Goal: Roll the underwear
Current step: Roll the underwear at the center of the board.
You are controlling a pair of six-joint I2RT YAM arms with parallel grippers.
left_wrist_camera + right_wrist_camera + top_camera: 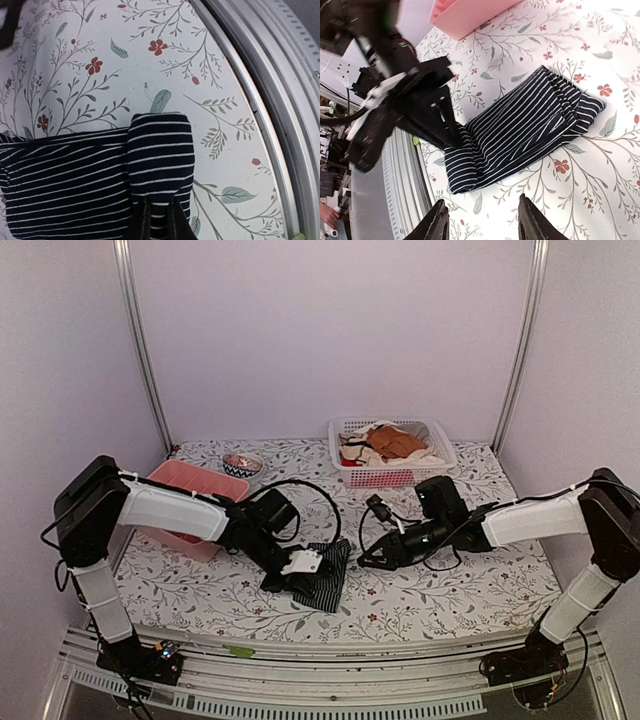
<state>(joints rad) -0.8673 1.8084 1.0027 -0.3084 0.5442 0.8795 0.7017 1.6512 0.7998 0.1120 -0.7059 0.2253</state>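
The underwear (330, 575) is dark navy fabric with thin white stripes, lying partly folded on the flowered table near the front edge. In the left wrist view its near end (160, 145) is doubled over, and my left gripper (158, 200) is shut on that fold. The right wrist view shows the underwear (530, 125) partly folded, with the left gripper (451, 131) pinching its corner. My right gripper (482, 220) hovers just off the garment's edge, open with nothing between its fingers. From above, the right gripper (366, 560) sits just right of the garment.
A pink bin (190, 485) stands at the left and a white basket (390, 478) of orange-brown and cream garments at the back. A small patterned roll (242, 464) lies behind the bin. A metal rail (260, 95) runs along the table's near edge.
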